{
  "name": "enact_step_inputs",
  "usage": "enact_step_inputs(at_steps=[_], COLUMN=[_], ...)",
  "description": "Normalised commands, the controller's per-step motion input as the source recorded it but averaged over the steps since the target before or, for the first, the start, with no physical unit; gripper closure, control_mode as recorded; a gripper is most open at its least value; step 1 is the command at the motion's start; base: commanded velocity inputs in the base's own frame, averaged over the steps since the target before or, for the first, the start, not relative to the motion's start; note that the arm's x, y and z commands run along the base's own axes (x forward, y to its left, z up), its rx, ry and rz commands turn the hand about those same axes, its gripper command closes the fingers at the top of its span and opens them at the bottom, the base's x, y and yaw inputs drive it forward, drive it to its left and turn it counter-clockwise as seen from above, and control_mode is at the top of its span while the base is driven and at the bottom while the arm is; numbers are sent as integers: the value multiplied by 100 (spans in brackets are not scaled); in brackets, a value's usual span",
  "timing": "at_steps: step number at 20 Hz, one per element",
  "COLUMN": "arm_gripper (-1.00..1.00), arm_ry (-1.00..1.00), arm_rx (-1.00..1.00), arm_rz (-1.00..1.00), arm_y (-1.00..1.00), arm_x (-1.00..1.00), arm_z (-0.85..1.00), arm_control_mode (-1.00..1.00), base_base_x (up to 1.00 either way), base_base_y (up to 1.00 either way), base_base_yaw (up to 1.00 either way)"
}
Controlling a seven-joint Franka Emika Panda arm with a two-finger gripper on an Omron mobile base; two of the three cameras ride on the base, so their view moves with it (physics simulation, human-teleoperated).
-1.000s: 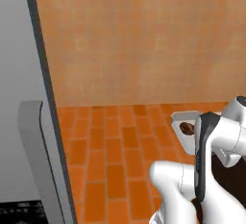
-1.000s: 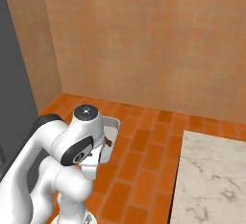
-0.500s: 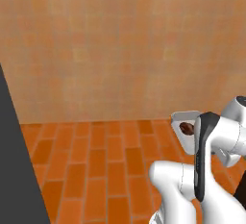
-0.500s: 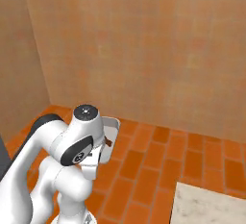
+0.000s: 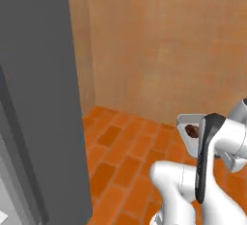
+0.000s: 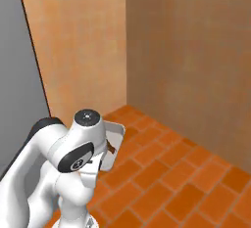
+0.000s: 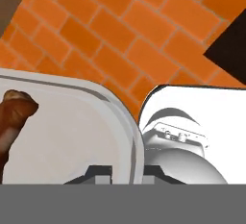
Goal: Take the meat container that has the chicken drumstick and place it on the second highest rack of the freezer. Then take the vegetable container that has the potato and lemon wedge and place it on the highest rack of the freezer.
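The meat container [image 7: 72, 136], a shallow light-grey tray with rounded corners and a raised rim, is held up off the brick floor, its rim pinched between the tips of the closed gripper [image 7: 126, 171]. A brown drumstick [image 7: 13, 115] is seen lying inside it. The freezer [image 5: 38, 98] is seen as a tall dark-grey panel.

The shallow light-grey meat container [image 7: 72, 131] runs off the hand view's left edge, and its brown chicken drumstick [image 7: 12, 122] is cut there too. In both base views the robot's white arm covers most of that tray. The tall grey freezer [image 5: 38, 98] is cropped by the left base view's top and left edges, its shelves unseen.
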Motion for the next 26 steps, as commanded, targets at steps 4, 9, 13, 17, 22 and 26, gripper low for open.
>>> enact_step_inputs(at_steps=[4, 9, 13, 17, 22, 26], arm_gripper=[100, 100, 100, 100, 100, 100], arm_ry=[0, 0, 0, 0, 0, 0], arm_rx=[0, 0, 0, 0, 0, 0], arm_rz=[0, 0, 0, 0, 0, 0], arm_y=[0, 0, 0, 0, 0, 0], arm_x=[0, 0, 0, 0, 0, 0], arm_z=[0, 0, 0, 0, 0, 0], arm_control_mode=[100, 100, 100, 100, 100, 100], base_base_x=[0, 0, 0, 0, 35, 81], base_base_y=[-10, -1, 0, 0, 13, 36], base_base_yaw=[93, 99, 100, 100, 68, 14])
